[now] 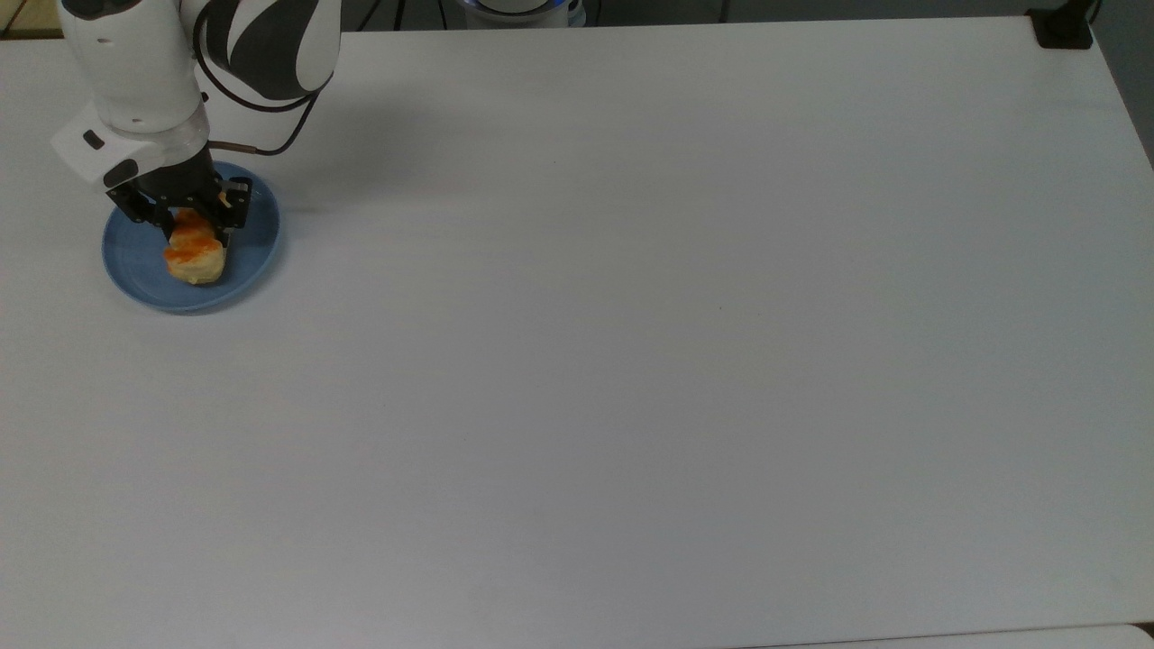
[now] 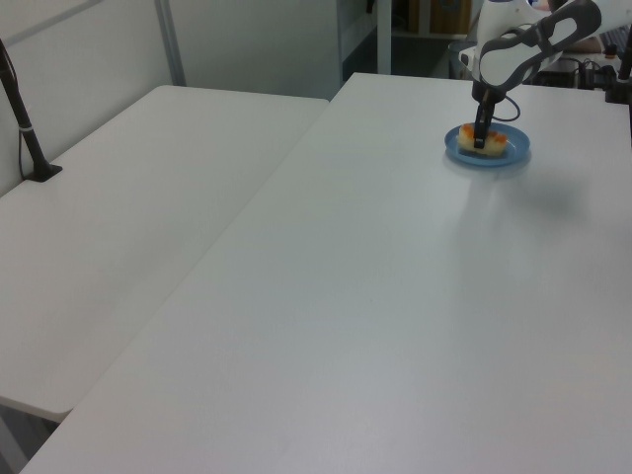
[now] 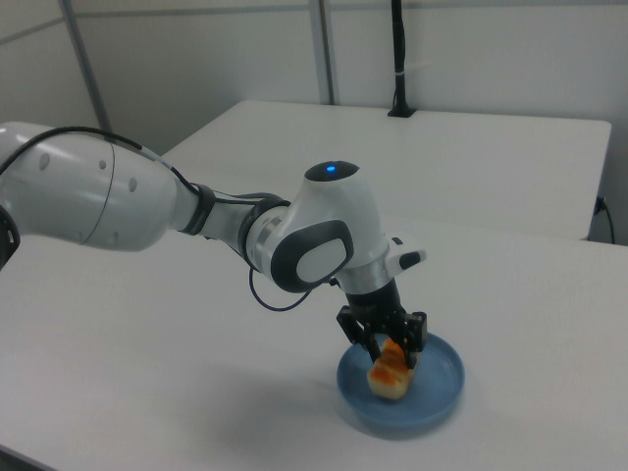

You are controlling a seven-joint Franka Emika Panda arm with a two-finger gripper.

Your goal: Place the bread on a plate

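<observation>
Broad white table (image 1: 685,361) spanning the top view, bare across its middle; second white table (image 2: 128,237) butted alongside at the left view's left, narrow seam between the two; black post (image 2: 22,118) with a cable clipped to it, standing upright on that second table's far edge; the same black post (image 3: 397,59) upright at the right view's far table edge; pale partition walls behind.
</observation>
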